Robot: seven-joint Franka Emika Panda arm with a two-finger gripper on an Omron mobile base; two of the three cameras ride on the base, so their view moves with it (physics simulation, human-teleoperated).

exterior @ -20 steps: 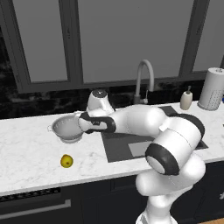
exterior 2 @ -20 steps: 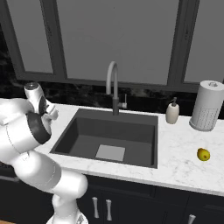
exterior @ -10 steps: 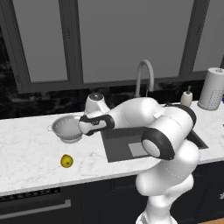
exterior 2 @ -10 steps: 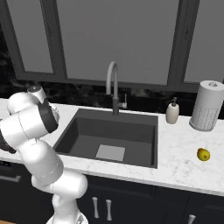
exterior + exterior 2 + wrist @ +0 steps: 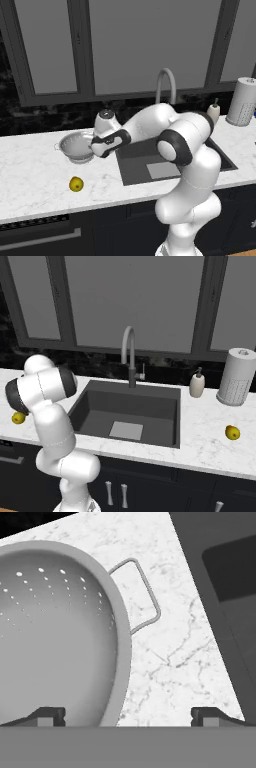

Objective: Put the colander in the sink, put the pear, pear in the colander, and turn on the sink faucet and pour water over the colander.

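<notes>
On the counter [image 5: 30, 175] at the sink's [image 5: 135, 165] nine o'clock, the spread pincer [image 5: 127, 716] straddles the colander's [image 5: 75, 146] rim; one pear [image 5: 76, 184] lies at its six o'clock.

Silvery-white colander [image 5: 76, 146] with dotted perforations; white counter [image 5: 35, 175] veined with grey marbling; dark grey sink [image 5: 131, 412] with a paler square patch; two yellow pears [image 5: 76, 184] [image 5: 231, 432]; grey faucet [image 5: 129, 358].

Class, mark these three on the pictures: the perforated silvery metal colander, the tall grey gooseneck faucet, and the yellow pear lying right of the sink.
Perforated silvery metal colander [image 5: 76, 146], left base view, inner bowl.
Tall grey gooseneck faucet [image 5: 131, 362], right base view, upright stem.
Yellow pear [image 5: 231, 432], right base view, middle of the fruit.
</notes>
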